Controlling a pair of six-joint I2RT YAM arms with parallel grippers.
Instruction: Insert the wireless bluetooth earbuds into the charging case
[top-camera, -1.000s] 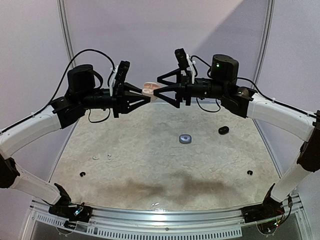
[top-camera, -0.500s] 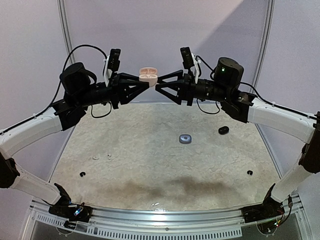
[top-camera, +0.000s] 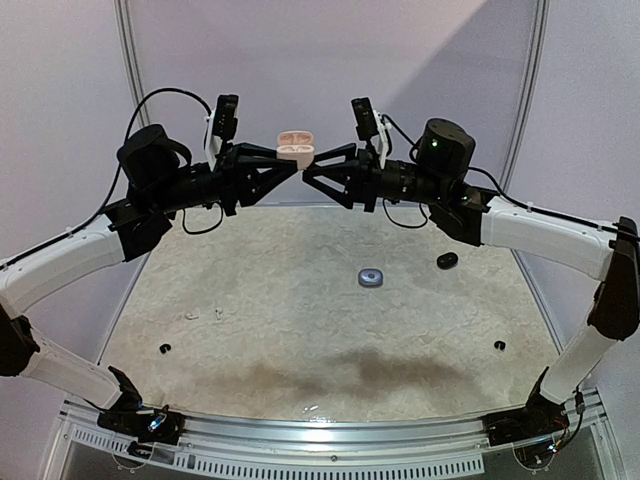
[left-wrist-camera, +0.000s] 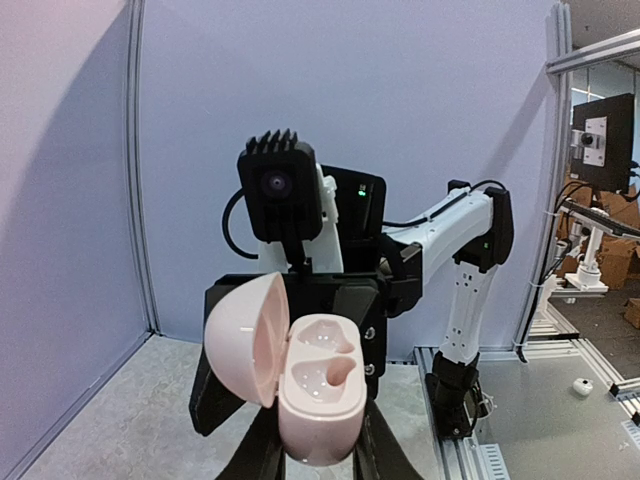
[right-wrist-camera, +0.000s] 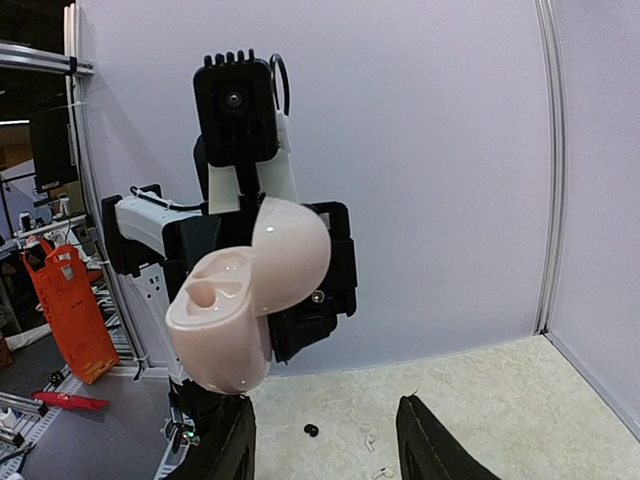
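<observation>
aloft, charging case (left-wrist-camera: 318, 385) in left hand (left-wrist-camera: 318, 445); right hand (right-wrist-camera: 322, 420) beside

Smooth satin pink plastic case (left-wrist-camera: 322, 395), mottled matt tabletop (top-camera: 290, 320)

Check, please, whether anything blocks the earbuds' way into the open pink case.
Nothing visible does: the pink case, held up in the left claw, has its lid swung aside and both sockets bare. The white earbuds lie on the table below; the right claw is beside the case.
</observation>
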